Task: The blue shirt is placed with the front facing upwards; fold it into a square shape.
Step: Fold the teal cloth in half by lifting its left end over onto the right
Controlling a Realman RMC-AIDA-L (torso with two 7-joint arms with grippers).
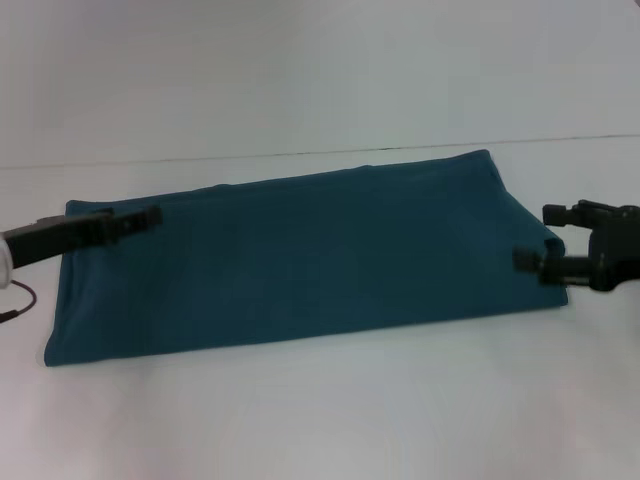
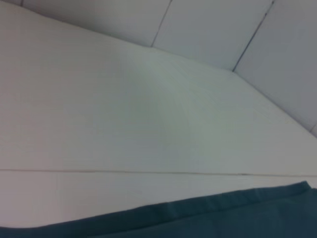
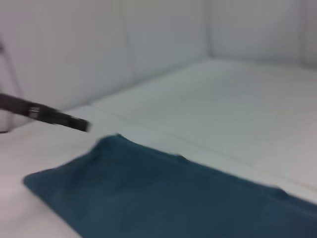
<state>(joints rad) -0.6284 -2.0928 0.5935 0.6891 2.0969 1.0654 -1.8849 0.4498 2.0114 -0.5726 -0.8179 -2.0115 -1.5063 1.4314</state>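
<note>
The blue shirt (image 1: 300, 260) lies folded into a long flat band across the white table, plain side up, with no print showing. My left gripper (image 1: 150, 217) hovers over the band's far left corner. My right gripper (image 1: 535, 237) stands open at the band's right end, its two fingertips apart on either side of the cloth's edge. A strip of the shirt (image 2: 223, 218) shows in the left wrist view. The right wrist view shows the shirt (image 3: 173, 198) with the left gripper (image 3: 81, 124) beyond its far corner.
The white table (image 1: 350, 420) runs bare in front of the shirt and behind it up to a white wall (image 1: 320, 70). A thin red cable (image 1: 20, 295) hangs by the left arm at the table's left edge.
</note>
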